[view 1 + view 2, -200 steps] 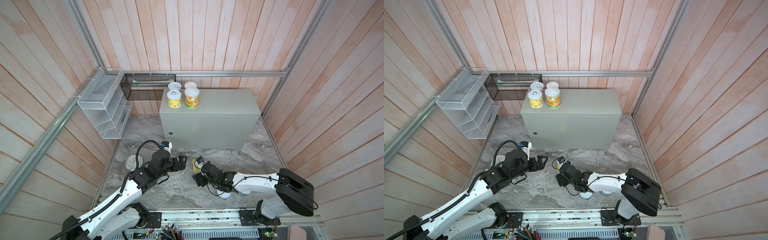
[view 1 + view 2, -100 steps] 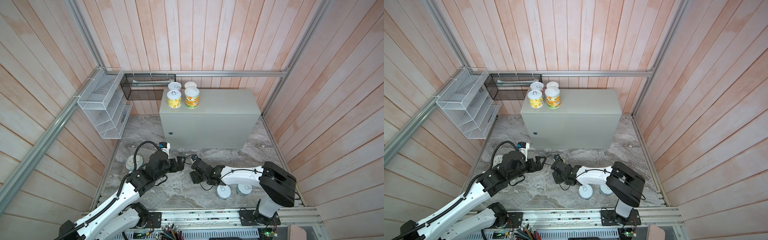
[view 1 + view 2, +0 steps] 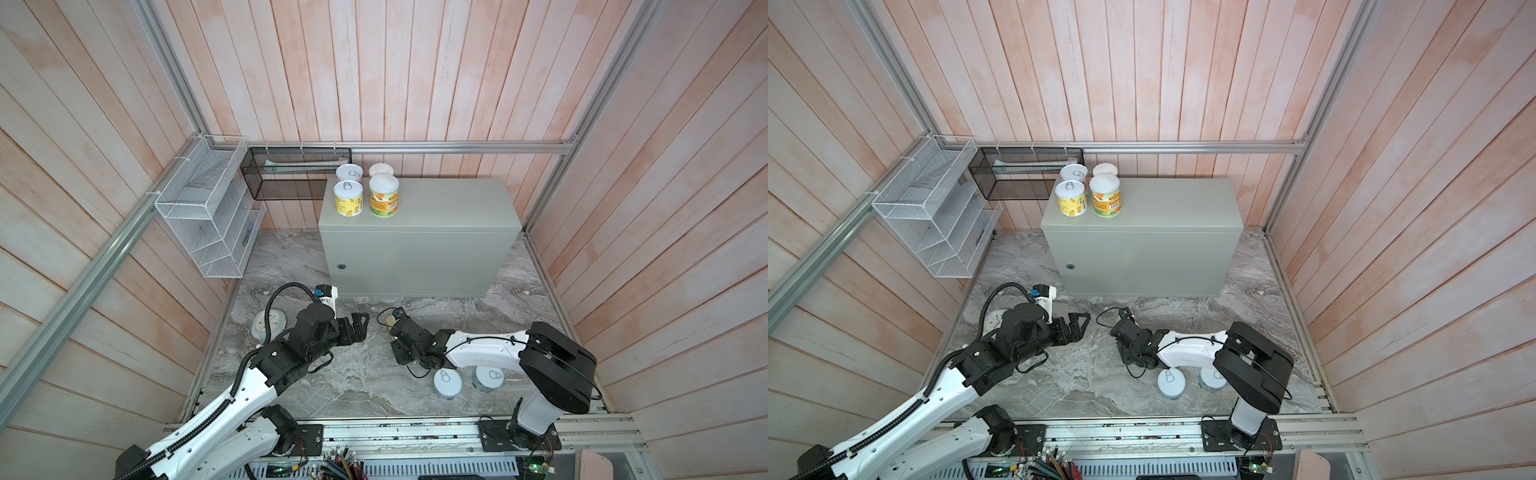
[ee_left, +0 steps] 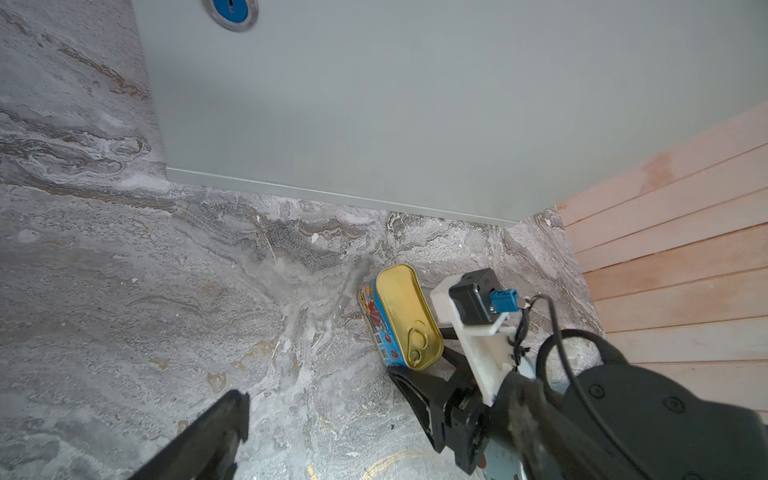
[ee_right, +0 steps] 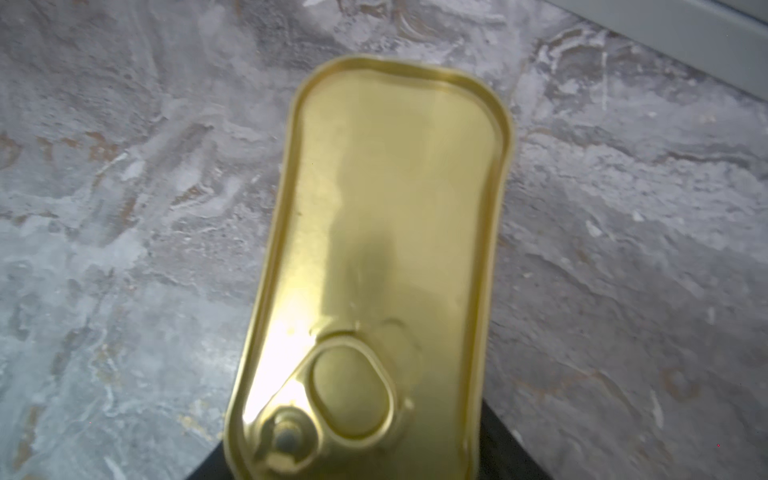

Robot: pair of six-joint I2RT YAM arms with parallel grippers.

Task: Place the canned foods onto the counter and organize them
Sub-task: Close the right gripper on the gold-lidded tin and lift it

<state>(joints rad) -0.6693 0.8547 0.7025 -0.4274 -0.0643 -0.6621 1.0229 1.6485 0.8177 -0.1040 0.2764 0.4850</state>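
- The right gripper [image 3: 392, 327] has its jaws on both sides of the pull-tab end of the gold tin [image 4: 405, 311]. A second ago they stood wider, and they have narrowed since. In the right wrist view the dark fingers [image 5: 494, 453] lie close along the tin's edge, but I cannot tell if they already press it.
- The counter [image 3: 436, 208] is as it was. The four cans [image 3: 348, 198] stand in a tight square at its back left corner, and much of the top is free.
- The right arm [image 3: 486, 353] has pulled its elbow in toward the middle. So the two cans [image 3: 447, 380] near its base, partly covered before, now show in both top views, upright on the marble floor [image 3: 332, 382].
- The left gripper [image 3: 360, 328] stays wide open and empty. It hangs over the floor near the tin, with the clock [image 3: 268, 328] behind it.
- The gold tin lies on the floor in front of the counter, between the two grippers, with its lid up. I judge it is not yet lifted.
- I judge that the grasp on the tin is almost made. Next comes the lift up to the counter, beside the four cans. After it, the two cans on the floor are still to be moved.
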